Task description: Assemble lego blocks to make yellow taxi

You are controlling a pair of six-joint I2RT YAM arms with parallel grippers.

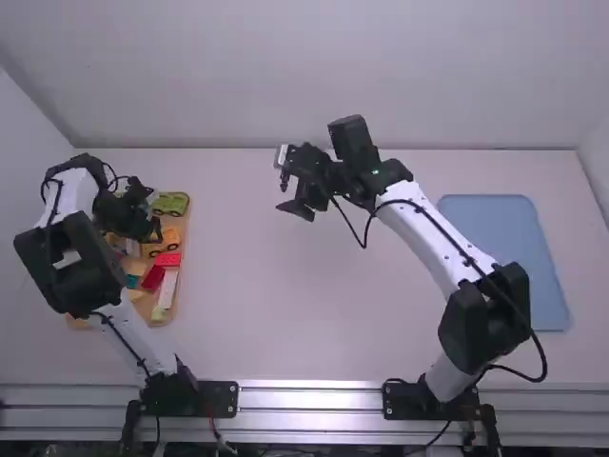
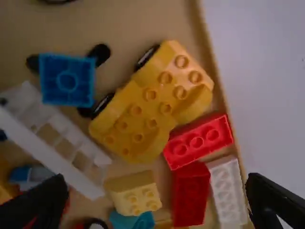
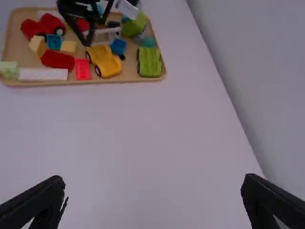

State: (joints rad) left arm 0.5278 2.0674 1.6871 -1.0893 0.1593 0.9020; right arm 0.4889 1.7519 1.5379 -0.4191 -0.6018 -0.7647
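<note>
Tray partly behind left arm

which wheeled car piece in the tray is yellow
The car piece beside the small red block: its body is yellow, unlike the green one or the red one.

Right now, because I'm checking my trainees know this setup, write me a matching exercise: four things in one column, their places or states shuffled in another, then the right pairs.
Things
1. Left hand
2. Right hand
3. Yellow car base
4. Blue tray

Places or states
A. Open, above the white table
B. Beside a red brick
C. Flat at the table's right side
D. Open, above the wooden tray

Pairs: 1-D, 2-A, 3-B, 4-C
</note>
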